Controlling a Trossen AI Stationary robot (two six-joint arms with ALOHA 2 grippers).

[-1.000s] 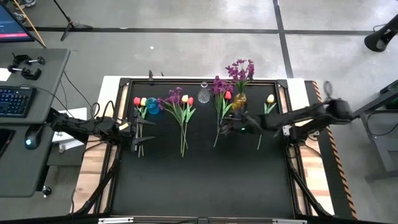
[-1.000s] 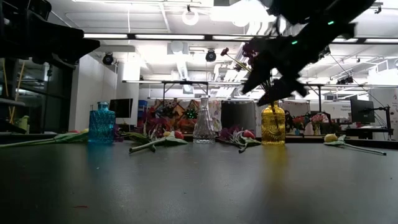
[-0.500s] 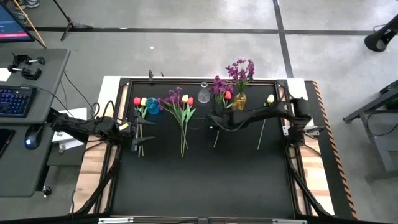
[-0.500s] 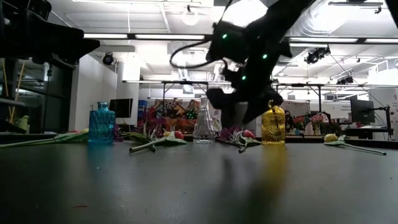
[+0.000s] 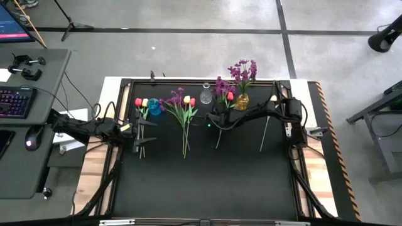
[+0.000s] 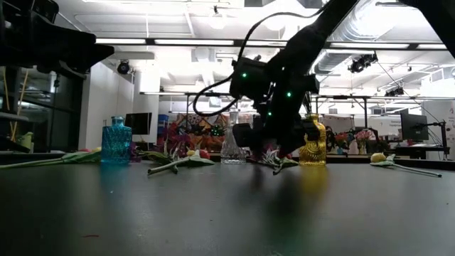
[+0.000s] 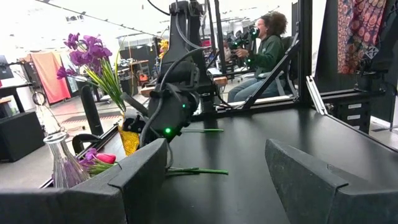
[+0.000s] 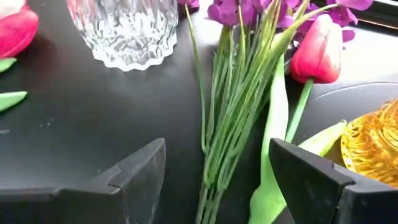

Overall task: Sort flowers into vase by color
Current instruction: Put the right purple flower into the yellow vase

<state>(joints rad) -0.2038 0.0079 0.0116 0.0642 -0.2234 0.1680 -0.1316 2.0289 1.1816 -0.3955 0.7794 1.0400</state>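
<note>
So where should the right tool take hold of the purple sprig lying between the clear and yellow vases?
Probably on its bundled green stems, below the blossoms. The right tool, open, already straddles them from above. The stems lie flat and narrow; the red tulip lies close beside, so close in carefully.

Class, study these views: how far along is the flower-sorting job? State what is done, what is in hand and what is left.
Done: one purple sprig stands in the yellow vase. In hand: the right gripper, open, sits over the purple sprig and red tulip lying beside that vase. Left: the blue vase and clear vase hold nothing, and the other flowers lie on the table. The left gripper waits near the blue vase.
</note>
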